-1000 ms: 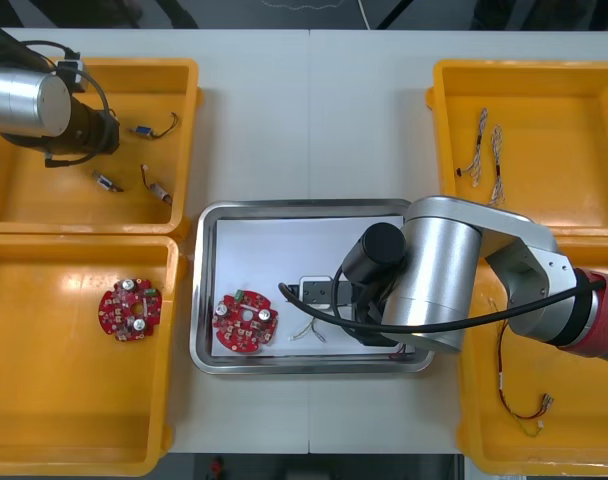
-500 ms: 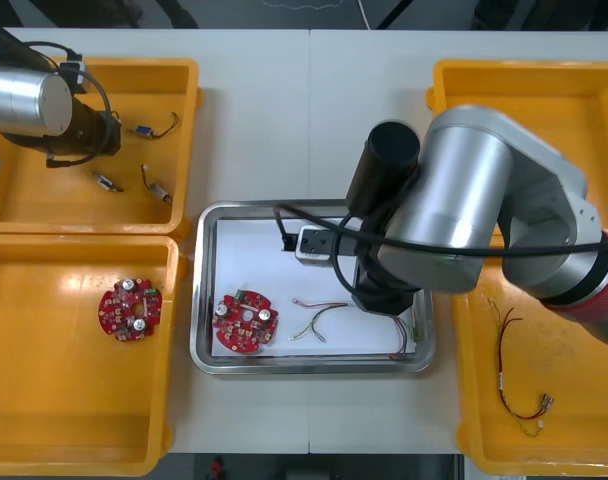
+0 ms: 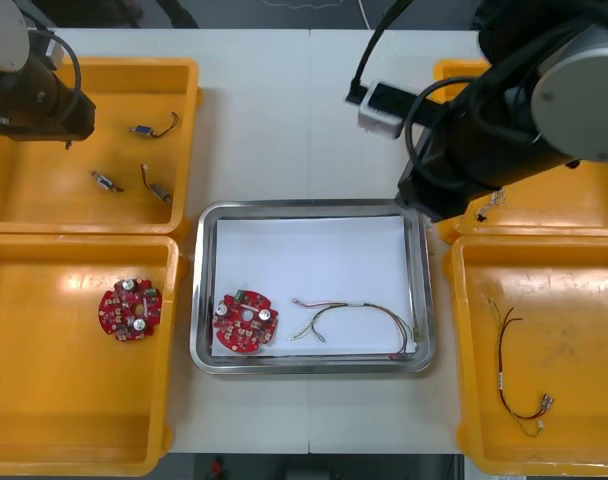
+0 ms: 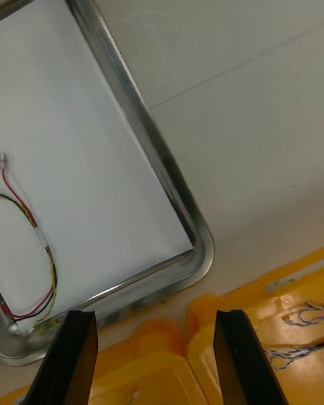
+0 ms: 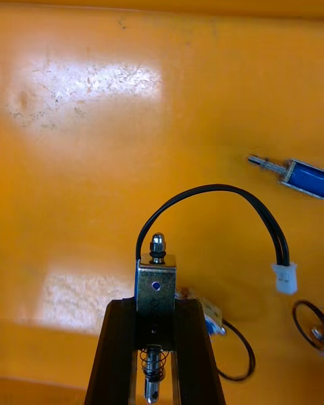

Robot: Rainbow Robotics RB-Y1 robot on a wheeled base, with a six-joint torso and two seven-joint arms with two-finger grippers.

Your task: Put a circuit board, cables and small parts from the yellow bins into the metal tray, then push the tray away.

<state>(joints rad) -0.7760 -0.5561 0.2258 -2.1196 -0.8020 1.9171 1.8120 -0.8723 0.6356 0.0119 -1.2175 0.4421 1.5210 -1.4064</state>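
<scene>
Left wrist view: the left pincer (image 5: 155, 305) pinches a small metal part (image 5: 156, 280) trailing a black cable (image 5: 216, 190), apparently above the yellow bin (image 5: 81, 142) floor. Spread wide, the right pincer (image 4: 154, 314) hangs near a corner of the metal tray (image 4: 169, 175); a circuit board (image 3: 245, 322) and a red-yellow cable (image 4: 51, 270) lie inside.

Work surface: light table (image 3: 310, 120), matte top, with one thin seam (image 3: 309, 90) running from near edge to far edge at mid-width. The right wrist view shows the seam (image 4: 229, 70) as well. The floor (image 3: 234, 12) beyond the far edge is dark.
</scene>
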